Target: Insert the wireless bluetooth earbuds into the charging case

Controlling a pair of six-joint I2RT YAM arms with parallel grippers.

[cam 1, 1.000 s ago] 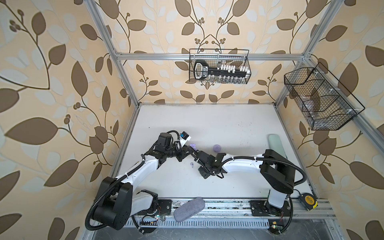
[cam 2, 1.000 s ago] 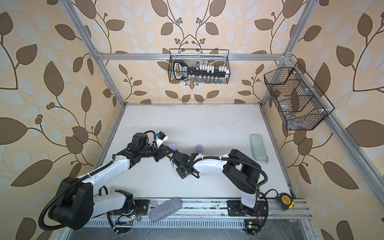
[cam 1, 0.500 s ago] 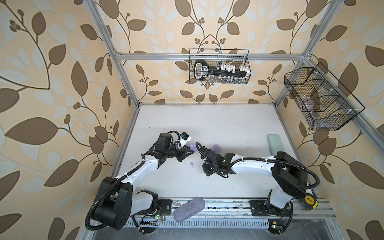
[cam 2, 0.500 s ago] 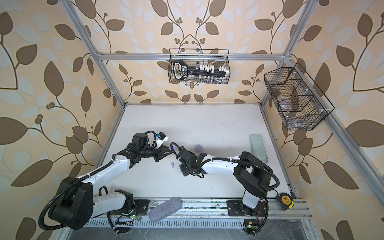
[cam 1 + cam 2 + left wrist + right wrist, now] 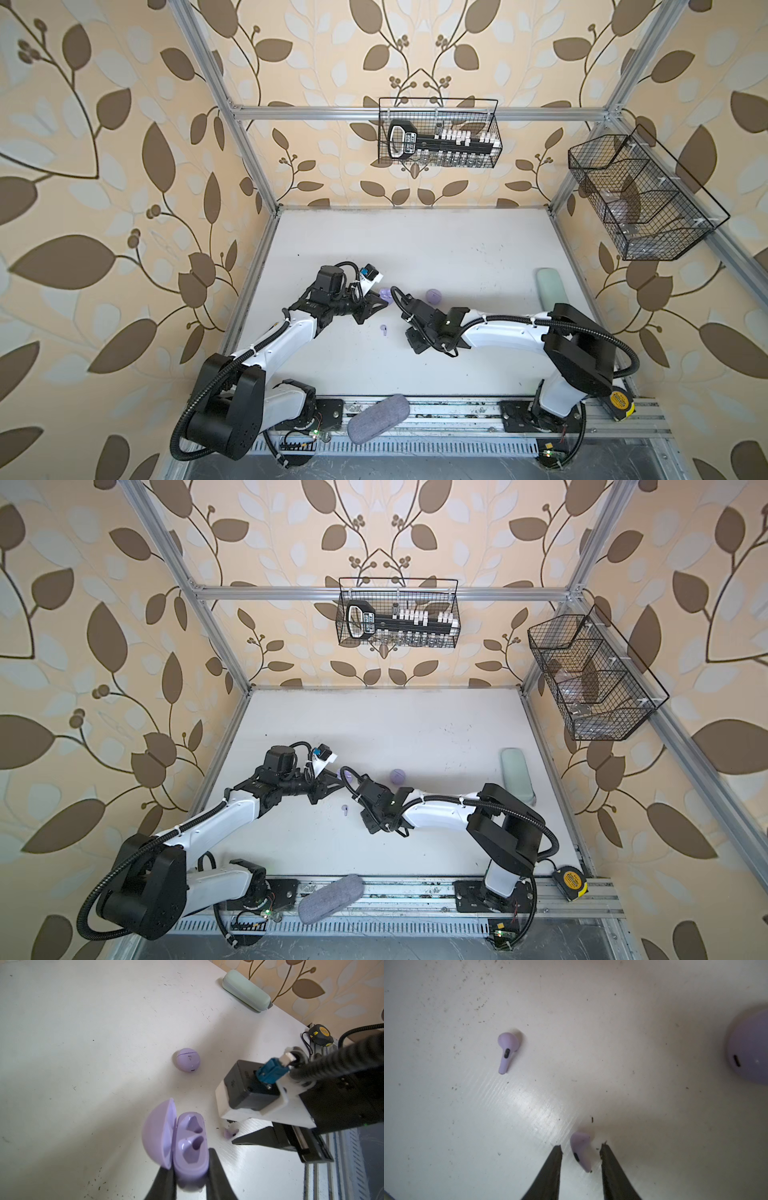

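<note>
My left gripper point(image 5: 191, 1167) is shut on the base of an open lavender charging case point(image 5: 187, 1142), lid up, both wells empty. In both top views this case point(image 5: 385, 293) point(image 5: 348, 776) sits at the left gripper point(image 5: 381, 302). My right gripper point(image 5: 581, 1147) is open and points down at the table. One lavender earbud point(image 5: 581, 1155) lies between its fingers, touching neither. The top views hide that earbud under the right gripper point(image 5: 414, 340). A second earbud point(image 5: 506, 1051) point(image 5: 383, 329) lies loose on the table between the arms. A closed lavender case point(image 5: 433, 296) point(image 5: 749, 1049) rests behind the right wrist.
A mint-green oblong case point(image 5: 552, 286) lies by the right wall. A grey pouch point(image 5: 378, 419) and a tape measure point(image 5: 619, 409) sit on the front rail. Wire baskets hang on the back wall point(image 5: 438, 133) and on the right wall point(image 5: 640, 199).
The right arm's elbow has swung to the right, its gripper has moved to the right too, and its jaws have spread apart. The left arm holds still with the case.
</note>
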